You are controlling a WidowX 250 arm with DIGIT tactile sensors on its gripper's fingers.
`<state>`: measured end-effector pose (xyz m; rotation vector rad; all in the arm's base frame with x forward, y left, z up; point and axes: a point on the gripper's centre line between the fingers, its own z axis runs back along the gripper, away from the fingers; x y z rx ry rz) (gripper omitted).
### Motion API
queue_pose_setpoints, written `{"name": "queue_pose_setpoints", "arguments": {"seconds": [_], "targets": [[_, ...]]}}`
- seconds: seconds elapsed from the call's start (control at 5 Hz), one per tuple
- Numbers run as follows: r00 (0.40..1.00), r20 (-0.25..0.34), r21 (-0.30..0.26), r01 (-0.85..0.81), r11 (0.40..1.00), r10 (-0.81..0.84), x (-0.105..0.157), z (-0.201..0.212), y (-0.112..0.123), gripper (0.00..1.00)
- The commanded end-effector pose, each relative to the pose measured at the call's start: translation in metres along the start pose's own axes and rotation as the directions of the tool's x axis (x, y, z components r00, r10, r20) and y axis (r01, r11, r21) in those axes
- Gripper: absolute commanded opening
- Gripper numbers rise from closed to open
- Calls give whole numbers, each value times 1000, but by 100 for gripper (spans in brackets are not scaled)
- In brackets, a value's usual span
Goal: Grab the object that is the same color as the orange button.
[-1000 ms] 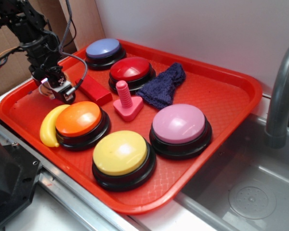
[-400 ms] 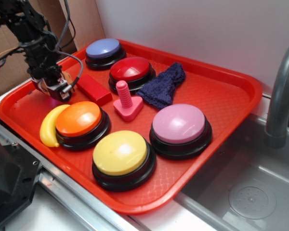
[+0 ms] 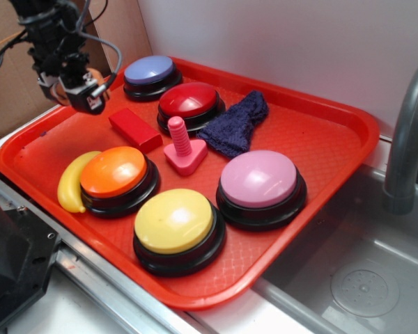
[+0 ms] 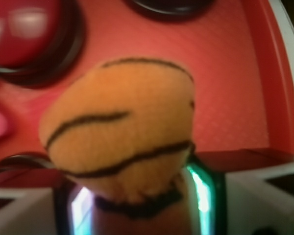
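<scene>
Tiger [image 4: 120, 132] is sitting between the fingers of the gripper [image 3: 76, 90]; the wrist view is showing its orange plush with black stripes filling the middle of the picture, blurred, with the jaws closed against it on both sides. In the exterior view the gripper is hanging above the far left corner of the tray [image 3: 334, 118], lifted off the tray floor; only a small orange bit of the tiger is peeking out beside the fingers there. The orange button [image 3: 115, 174] is standing at the near left side of the tray, well apart from the gripper; a banana [image 3: 71, 184] is lying just beside it, touching its base. A red block [image 3: 134, 129] is lying between the gripper and the orange button; a red button [image 3: 189, 103] is standing behind the block.
</scene>
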<state>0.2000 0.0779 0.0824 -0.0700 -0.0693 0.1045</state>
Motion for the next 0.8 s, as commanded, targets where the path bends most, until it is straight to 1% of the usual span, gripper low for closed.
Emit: {"name": "queue_pose_setpoints", "arguments": {"seconds": [0.0,0.2,0.4,0.6], "targets": [[995,46,-6,89,996,-88,12,45,-47,0],[993,47,-15,114,993,-113,11,55,-72,0],[988,60,1,140,990,-140,13,56,-92,0],[995,27,1,98,995,-98,12,52,-95,0]]}}
